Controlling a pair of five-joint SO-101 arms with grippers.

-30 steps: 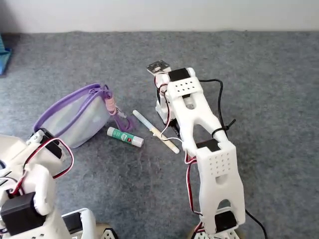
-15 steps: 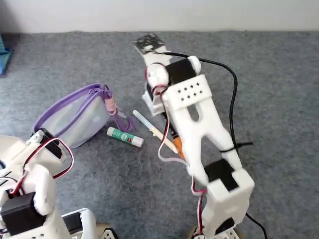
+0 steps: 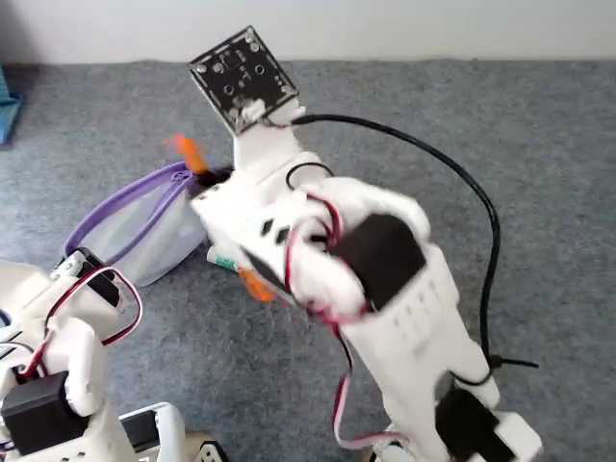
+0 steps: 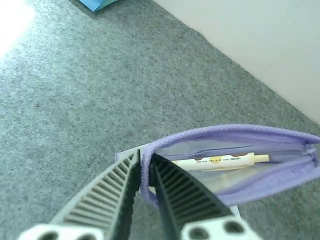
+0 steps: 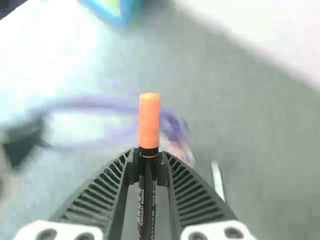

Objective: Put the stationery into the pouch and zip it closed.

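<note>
The right gripper (image 5: 148, 156) has its fingers pinched on a marker (image 5: 149, 125). The black barrel sits between the pads and the orange cap (image 3: 183, 150) stands out past the fingertips. The marker's long axis runs in line with the fingers, cap forward. Pale print runs along the barrel between the fingers, too blurred to read. In the high view the cap is near the end of the pouch (image 3: 135, 226) farthest from the left fingers. In the right wrist view the pouch shows beyond the cap as a blurred purple loop. A loose pen (image 5: 216, 179) lies on the carpet (image 5: 260, 125) off to one side of the fingers.

The left gripper (image 4: 144, 159) has its fingers pressed together on the pouch's purple edge, with the fabric nipped between the tips. The pouch runs off sideways from those fingertips, mouth open. A second pen (image 4: 220, 160) lies inside it, lengthwise along the pouch. The small orange print on its pale barrel is too small to read.
</note>
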